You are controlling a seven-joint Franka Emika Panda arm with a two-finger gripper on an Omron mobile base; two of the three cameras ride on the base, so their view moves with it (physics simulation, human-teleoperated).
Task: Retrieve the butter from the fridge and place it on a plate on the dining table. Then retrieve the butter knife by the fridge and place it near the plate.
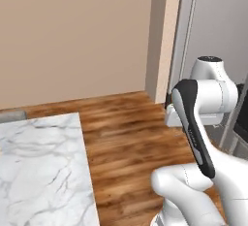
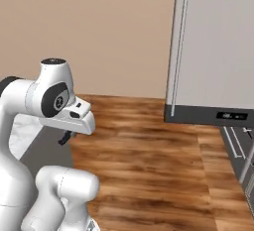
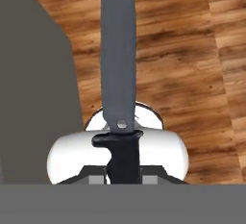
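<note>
Base views forward; hand view floorward.

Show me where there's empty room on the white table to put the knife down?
The marble dining table looks bare across the corner in view, up to its edge by the wood floor. The fingers grip the butter knife. Near the fridge it is tighter.

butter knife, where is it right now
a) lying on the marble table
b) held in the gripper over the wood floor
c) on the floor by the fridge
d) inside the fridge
b: in the hand view the butter knife sticks out from the shut gripper, its dark handle between the fingertips, with wood floor behind it.
</note>
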